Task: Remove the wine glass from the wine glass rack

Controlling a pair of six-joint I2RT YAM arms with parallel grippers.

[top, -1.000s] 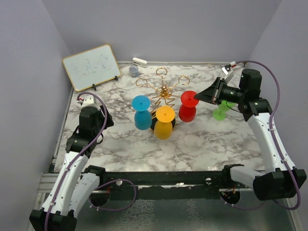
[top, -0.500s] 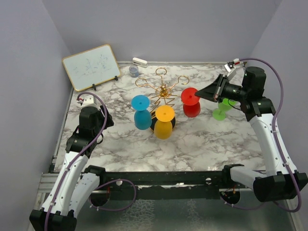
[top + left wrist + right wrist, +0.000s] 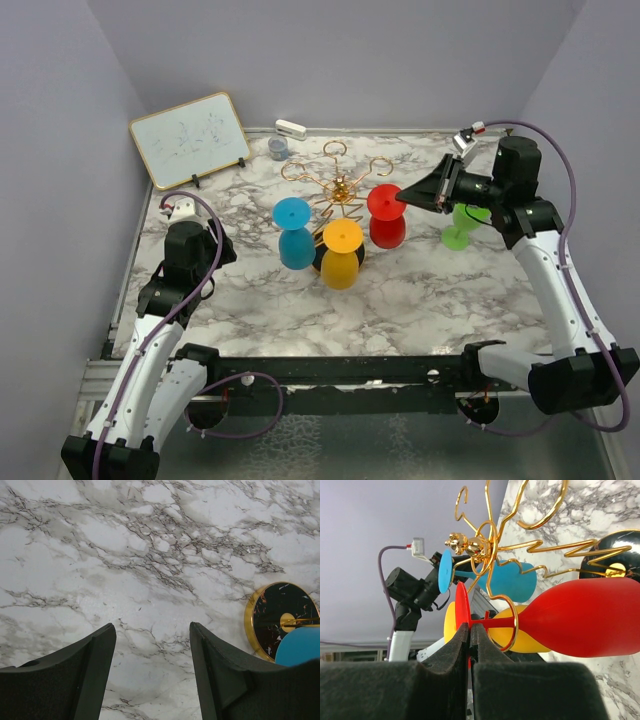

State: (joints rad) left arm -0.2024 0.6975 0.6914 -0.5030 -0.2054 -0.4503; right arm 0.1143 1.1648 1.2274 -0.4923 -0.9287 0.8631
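The gold wire wine glass rack (image 3: 340, 190) stands mid-table on its round black base (image 3: 280, 615). A red wine glass (image 3: 387, 218) hangs upside down at its right side. In the right wrist view the red glass (image 3: 585, 617) has its stem inside a gold loop of the rack (image 3: 475, 542). My right gripper (image 3: 469, 627) is shut on the edge of the glass's round foot; it also shows in the top view (image 3: 405, 198). A blue glass (image 3: 294, 232) and a yellow glass (image 3: 342, 252) hang on the rack too. My left gripper (image 3: 152, 635) is open and empty above bare marble, left of the rack.
A green glass (image 3: 460, 228) stands on the table under my right arm. A whiteboard (image 3: 190, 138) leans at the back left. A small grey cup (image 3: 277, 148) and a white object (image 3: 290, 128) sit by the back edge. Walls close in on both sides.
My right gripper, with the red glass in it, shifted slightly right and up, then back left toward the rack. The left arm has not moved.
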